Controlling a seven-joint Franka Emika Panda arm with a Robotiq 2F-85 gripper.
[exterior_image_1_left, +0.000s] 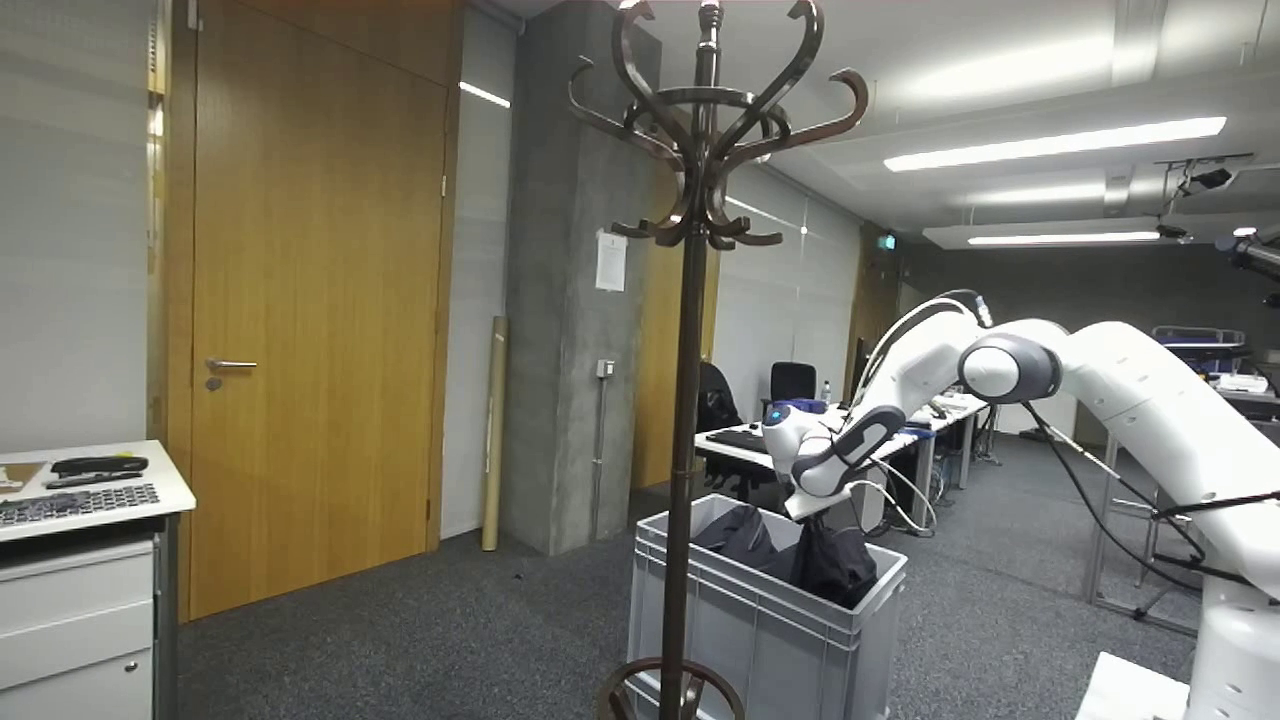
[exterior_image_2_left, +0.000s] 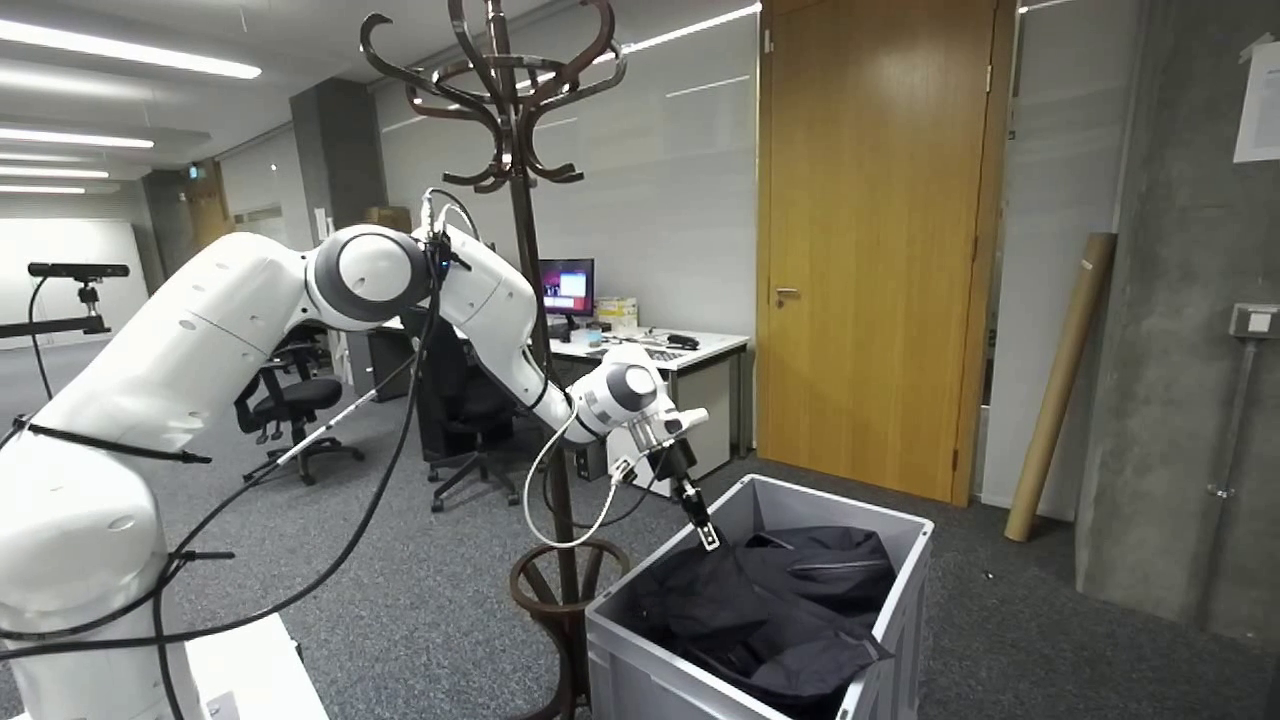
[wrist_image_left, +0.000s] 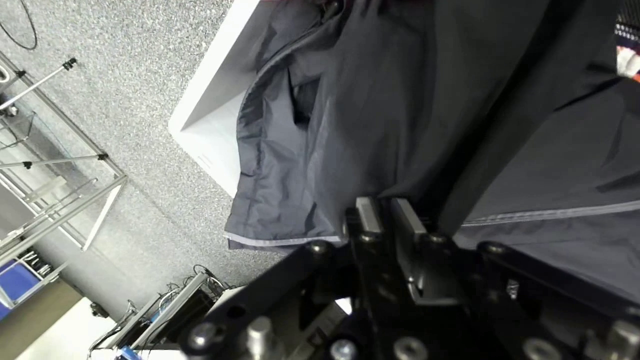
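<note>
Pinching a fold of the dark jacket (wrist_image_left: 370, 125), the gripper (wrist_image_left: 387, 212) is aimed down into the grey plastic crate (exterior_image_1_left: 770, 640); cloth is seen caught between its two fingers (wrist_image_left: 368, 215); a peak of fabric is drawn up to them, while the bulk is heaped inside the crate. By these signs the hold is judged as taken; the garment is not yet raised clear of the crate. The rim is overlapped by a hem corner (wrist_image_left: 280, 242), though whether it is touched cannot be told; most room for moving is offered above the crate's mouth; one side is bounded by the brown wooden coat stand (exterior_image_1_left: 687, 400), and carpet (exterior_image_1_left: 420, 640) is spread between crate and wooden door (exterior_image_2_left: 870, 250).
</note>
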